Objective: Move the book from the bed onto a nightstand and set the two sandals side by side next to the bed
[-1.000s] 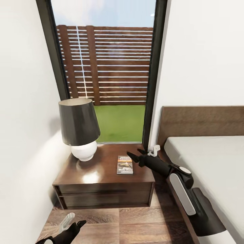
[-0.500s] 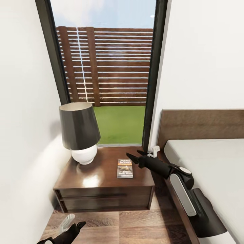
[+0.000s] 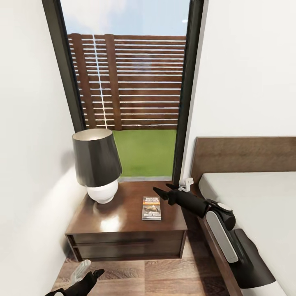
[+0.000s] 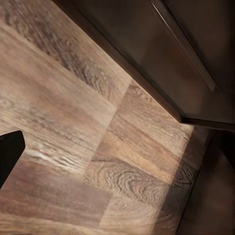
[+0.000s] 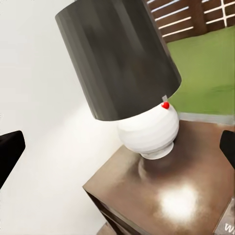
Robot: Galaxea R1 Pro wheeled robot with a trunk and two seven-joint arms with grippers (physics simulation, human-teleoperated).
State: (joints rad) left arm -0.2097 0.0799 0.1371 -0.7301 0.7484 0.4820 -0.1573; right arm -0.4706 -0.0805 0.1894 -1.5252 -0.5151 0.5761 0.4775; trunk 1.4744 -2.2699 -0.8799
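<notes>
Book (image 3: 151, 208) flat on nightstand (image 3: 123, 218), right hand (image 3: 163, 191) just beside it, fingers apart, empty, left hand (image 3: 88, 277) low, state unclear

The only print I can make out is on the book (image 3: 151, 208) lying flat on the nightstand (image 3: 123, 216): white capitals across the top of its dark cover read "RICHARD BACHMAN". Below that sit an orange band and more white lettering near the bottom edge, both too small to read.
</notes>
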